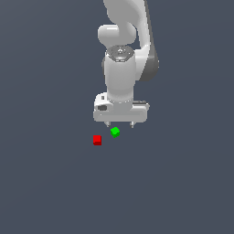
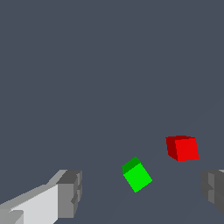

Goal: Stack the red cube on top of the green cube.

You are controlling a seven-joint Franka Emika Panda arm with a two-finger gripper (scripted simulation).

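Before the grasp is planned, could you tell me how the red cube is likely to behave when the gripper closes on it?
The red cube has flat faces and sharp edges, so it should sit still rather than roll. It looks rigid, so probably will not deform. Being tiny beside the open gripper, an off-centre squeeze might twist it.

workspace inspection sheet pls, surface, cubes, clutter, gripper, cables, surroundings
surface: plain dark grey-blue floor, flat and unmarked.
red cube: resting on the floor, apart from the green cube, nothing on it; not yet stacked.
green cube: on the floor, turned at an angle to the red cube, on its exterior view's right, and just below the fingertips in that view.
clutter: nothing seen.
gripper: open, holding nothing, pointing down; the wrist view shows both cubes between and ahead of the fingers, neither touched.
cables: nothing seen.
surroundings: only the white arm; nothing else seen.
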